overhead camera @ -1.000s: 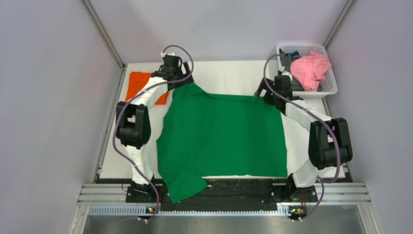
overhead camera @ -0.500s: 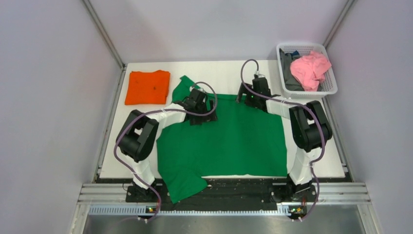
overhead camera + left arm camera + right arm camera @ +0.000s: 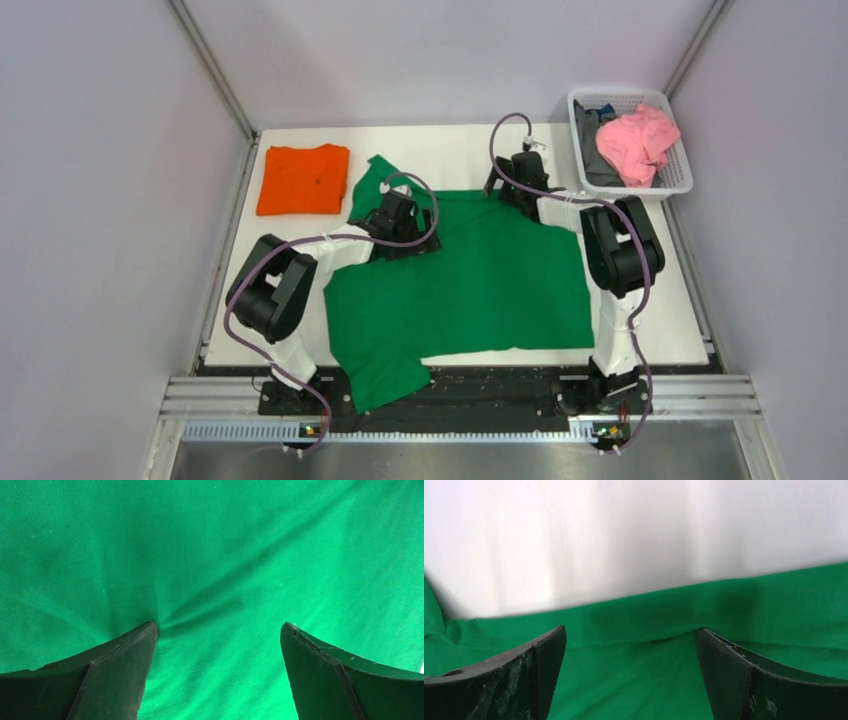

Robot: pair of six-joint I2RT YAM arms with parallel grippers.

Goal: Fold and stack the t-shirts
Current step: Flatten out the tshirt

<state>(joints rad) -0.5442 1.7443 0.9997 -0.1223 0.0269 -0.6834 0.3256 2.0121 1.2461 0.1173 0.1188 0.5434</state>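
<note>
The large green t-shirt (image 3: 470,285) lies spread on the white table, one sleeve at the far left and one hanging over the near edge. The orange t-shirt (image 3: 303,179) lies folded at the far left corner. My left gripper (image 3: 403,222) is open and presses down on the green cloth (image 3: 225,570) near the far left sleeve; its fingertips (image 3: 142,637) dent the fabric. My right gripper (image 3: 517,180) is open at the shirt's far edge, its fingers on the green cloth (image 3: 634,670) with the white table (image 3: 624,535) beyond.
A white basket (image 3: 684,178) at the far right corner holds pink and dark clothes. Grey walls enclose the table on three sides. A metal rail runs along the near edge.
Both arms swung inward from the far corners onto the shirt. The left gripper uncovered the orange shirt. The green shirt's far edge has shifted and its near edge has slid a little toward the far side.
</note>
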